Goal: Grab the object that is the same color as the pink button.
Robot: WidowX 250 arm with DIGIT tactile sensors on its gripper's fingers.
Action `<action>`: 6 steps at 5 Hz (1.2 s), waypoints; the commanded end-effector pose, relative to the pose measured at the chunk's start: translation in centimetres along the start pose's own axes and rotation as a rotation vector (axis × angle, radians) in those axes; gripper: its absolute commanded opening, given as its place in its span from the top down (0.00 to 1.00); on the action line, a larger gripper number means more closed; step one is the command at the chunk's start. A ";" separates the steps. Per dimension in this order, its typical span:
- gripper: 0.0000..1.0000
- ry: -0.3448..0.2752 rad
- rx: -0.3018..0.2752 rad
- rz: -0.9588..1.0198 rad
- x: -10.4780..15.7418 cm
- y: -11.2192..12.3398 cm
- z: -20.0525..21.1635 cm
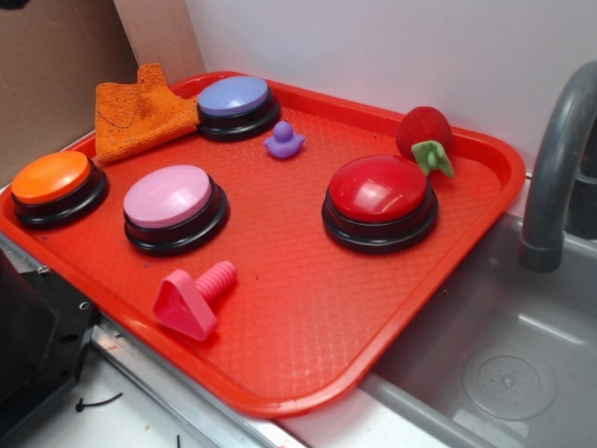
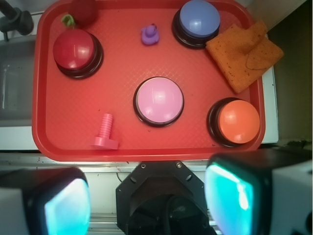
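On the red plastic tray (image 1: 308, 317) that covered most of the table, we found the small pink plastic toy bolt (image 1: 193, 297) lying on its side near the front edge, its flat triangular head toward the rim and its ribbed shaft pointing back past the large round light-pink domed button (image 1: 173, 207) on its black base. The bolt lay near that button but did not touch it, and bare tray surrounded it on every side.

Left of the pink button stood an orange domed button (image 1: 56, 187), and behind that a crumpled orange cloth (image 1: 140, 112) rested against the tray's back corner. A lavender-blue domed button (image 1: 236, 105) sat just beside the cloth, with a small purple duck (image 1: 284, 141) close in front of it. Farther right was a red domed button (image 1: 380, 201), and behind it a red plush strawberry (image 1: 425, 135) with a green leaf lay against the tray's rim. Beyond the tray we saw a grey sink basin (image 1: 508, 364) and a grey faucet (image 1: 555, 177).

In the wrist view our pincer (image 2: 146, 203) hung high over the near side of the tray, well apart from the bolt (image 2: 105, 133). Its jaws stood wide apart, holding nothing, the two fingers (image 2: 61, 208) blurred at the bottom corners of that view. Nothing lay over or against the bolt.
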State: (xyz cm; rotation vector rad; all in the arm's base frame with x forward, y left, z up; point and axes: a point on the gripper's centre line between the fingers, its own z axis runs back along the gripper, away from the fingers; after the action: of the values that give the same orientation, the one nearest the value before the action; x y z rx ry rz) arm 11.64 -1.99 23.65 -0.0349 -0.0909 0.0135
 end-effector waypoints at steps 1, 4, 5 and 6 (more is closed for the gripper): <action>0.00 0.000 0.000 0.000 0.0 0.0 0.0; 0.00 0.069 -0.014 0.251 2.9 -2.4 -6.8; 0.00 0.148 0.010 0.254 3.4 -4.2 -10.6; 0.00 0.206 -0.009 0.238 3.6 -5.1 -13.0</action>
State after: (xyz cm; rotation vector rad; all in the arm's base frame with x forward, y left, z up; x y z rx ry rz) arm 16.42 -7.34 10.53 -0.0400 0.1480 0.2563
